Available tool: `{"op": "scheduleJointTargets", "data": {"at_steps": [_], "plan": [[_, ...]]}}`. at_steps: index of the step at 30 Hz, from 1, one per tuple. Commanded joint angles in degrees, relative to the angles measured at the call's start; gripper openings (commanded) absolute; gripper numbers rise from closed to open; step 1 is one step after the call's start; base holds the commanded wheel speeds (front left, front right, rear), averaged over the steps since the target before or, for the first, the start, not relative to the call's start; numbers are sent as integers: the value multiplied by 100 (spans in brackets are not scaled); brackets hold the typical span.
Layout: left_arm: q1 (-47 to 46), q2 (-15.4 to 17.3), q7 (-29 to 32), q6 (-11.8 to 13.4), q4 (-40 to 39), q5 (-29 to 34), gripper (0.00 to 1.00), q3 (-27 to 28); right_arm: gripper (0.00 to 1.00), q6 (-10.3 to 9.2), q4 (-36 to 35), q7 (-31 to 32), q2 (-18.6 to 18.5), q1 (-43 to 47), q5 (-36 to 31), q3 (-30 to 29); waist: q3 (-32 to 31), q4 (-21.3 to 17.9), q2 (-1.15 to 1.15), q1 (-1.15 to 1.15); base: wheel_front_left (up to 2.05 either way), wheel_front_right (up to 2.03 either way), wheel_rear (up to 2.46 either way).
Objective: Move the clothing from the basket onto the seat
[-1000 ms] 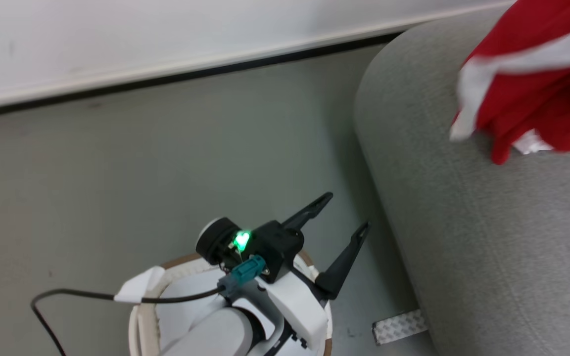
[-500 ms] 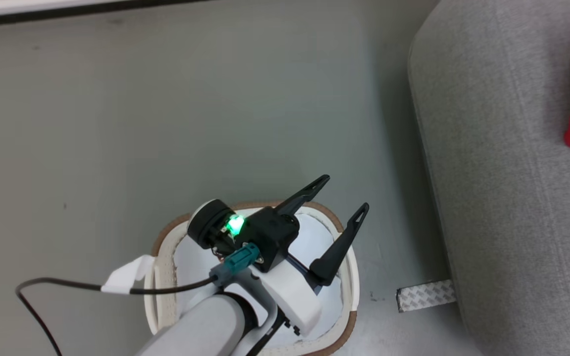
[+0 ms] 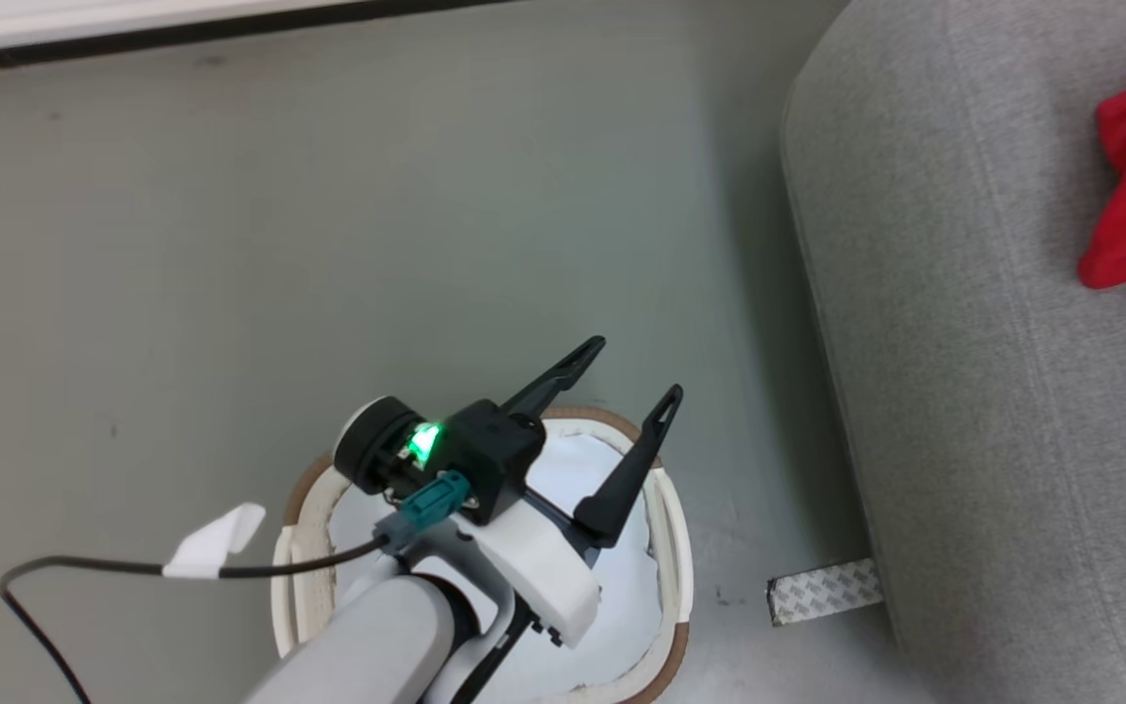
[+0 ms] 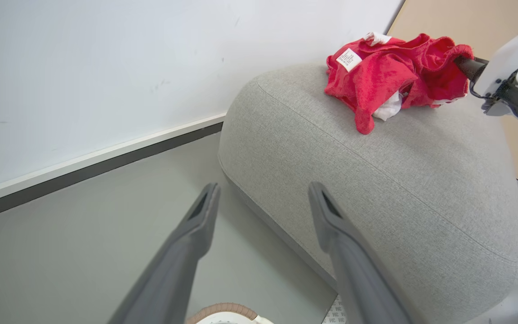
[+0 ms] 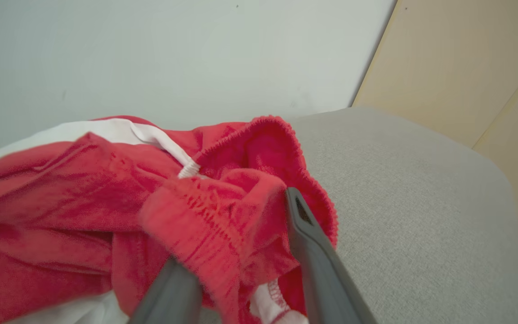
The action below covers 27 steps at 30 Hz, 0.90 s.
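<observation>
The step in hand looked like the release at the end of the carry. The clothing lay bunched on the far top of the seat, its white label facing up and a red tail hanging toward the near slope. The right gripper was at the garment's edge with its fingers well apart; a thick hemmed fold sat loosely between them and draped over one finger, so it looked let go rather than pinched. The left gripper hung spread and holding nothing just above the basket, which stood on the floor near the seat's side. What could be seen of the basket's inside around the arm was bare white. The next move probably called for drawing the right gripper straight back and slightly up, so that the draped fold slid off the finger instead of dragging the heap toward the rounded edge. The seat was a light grey woven cushion with soft curved sides, likely grippy enough to hold the cloth. Around it were a dull grey-green floor, a white wall with a dark skirting strip, a pale wood panel, and a patterned strip of tape on the floor by the seat's base.
</observation>
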Motion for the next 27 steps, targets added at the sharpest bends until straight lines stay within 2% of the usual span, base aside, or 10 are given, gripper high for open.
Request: {"op": "scheduleJointTargets", "data": {"at_steps": [1,8,14,27], "plan": [[82,53,-50,30,21,-43,100,33,100,-15,-129,-37,83,138,-33,43,-118,-56,0,-1,0,0,0],[334,63,-322,204,196,-221,100,228,100,-15,-803,-31,608,1078,-91,674,-675,-170,0,-1,0,0,0],[667,97,-576,383,404,-335,100,373,100,-15,-1351,-31,848,1967,154,1219,-1226,-171,0,-1,0,0,0],[1862,125,-1502,824,992,-875,100,995,100,-15,-2828,-32,1081,3691,850,2681,-2521,215,0,-1,0,0,0]]}}
